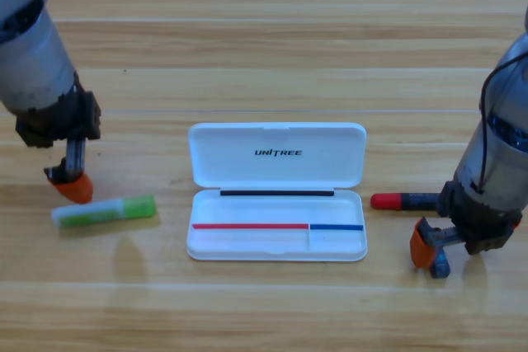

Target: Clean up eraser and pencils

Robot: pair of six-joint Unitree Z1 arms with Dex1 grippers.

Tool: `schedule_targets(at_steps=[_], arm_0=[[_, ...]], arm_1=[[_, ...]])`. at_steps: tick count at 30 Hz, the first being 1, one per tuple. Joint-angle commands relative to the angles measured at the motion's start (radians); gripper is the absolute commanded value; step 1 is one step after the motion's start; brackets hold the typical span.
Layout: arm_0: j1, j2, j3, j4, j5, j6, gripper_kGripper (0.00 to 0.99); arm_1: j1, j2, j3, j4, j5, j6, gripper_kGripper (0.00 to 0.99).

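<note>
The light green pencil (103, 212) lies flat on the table, left of the open white case (276, 241). My left gripper (73, 187) hangs just above the pencil's left end, wide open, with nothing in it. The red-capped black pencil (403, 200) lies right of the case, and the right arm hides its far end. My right gripper (429, 253) is down at the table in front of that pencil. The small dark blue eraser (440, 266) sits right against it. The gripper does not hold it.
The case's lid (276, 154) lies folded back flat behind its tray. The grey left arm (33, 63) comes in from the upper left corner and the right arm (499, 162) from the right edge.
</note>
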Motion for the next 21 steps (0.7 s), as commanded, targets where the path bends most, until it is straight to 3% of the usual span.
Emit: schedule_targets(at_steps=[1,13,17,21], arm_0=[[0.051,0.034,0.120,-0.116,-0.027,0.031,0.923],[0.057,0.058,0.232,-0.253,-0.056,0.040,0.942],[0.057,0.071,0.244,-0.269,-0.059,0.040,0.930],[0.057,0.074,0.253,-0.283,-0.059,0.040,0.917]], arm_1=[[-0.016,0.080,0.033,-0.064,0.013,0.013,0.851],[-0.016,0.103,0.051,-0.069,0.056,0.061,0.741],[-0.016,0.112,0.056,-0.069,0.062,0.058,0.517],[-0.015,0.114,0.059,-0.069,0.064,0.059,0.486]])
